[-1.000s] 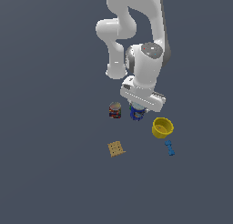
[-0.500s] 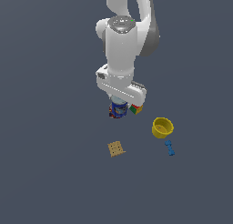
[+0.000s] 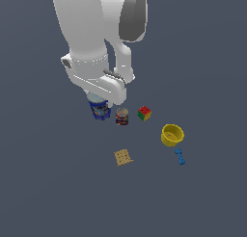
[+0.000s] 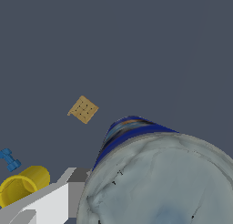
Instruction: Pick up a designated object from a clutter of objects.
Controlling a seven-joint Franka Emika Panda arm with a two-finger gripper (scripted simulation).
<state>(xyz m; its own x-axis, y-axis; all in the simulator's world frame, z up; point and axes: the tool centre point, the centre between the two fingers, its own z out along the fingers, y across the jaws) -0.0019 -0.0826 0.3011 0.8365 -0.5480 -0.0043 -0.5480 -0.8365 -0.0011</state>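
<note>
In the exterior view, you see the arm bent low over the blue can [image 3: 100, 109], whose top is hidden under the wrist; the tool [image 3: 99, 102] is buried there, so you cannot tell how far its jaws stand apart, though they hold the can. The can is held and being carried to the exterior view's left, just past the red can [image 3: 122, 116], with the cube [image 3: 144, 113] next along, then the bowl [image 3: 172, 135] and the dumbbell [image 3: 180, 156], and the cracker [image 3: 123, 157] apart on the worktop [image 3: 48, 183]. In the wrist view, the can's pale top [image 4: 159, 182] fills the lower part of the picture, very close to the camera, with a pale part of the tool beside it; no fingertip shows clearly. Your risk, as I judge it, is no longer the red can: the jaws already hold the blue can and are carrying it away from that side. An off-centre squeeze on the round wall could still let the can slip or tip.
</note>
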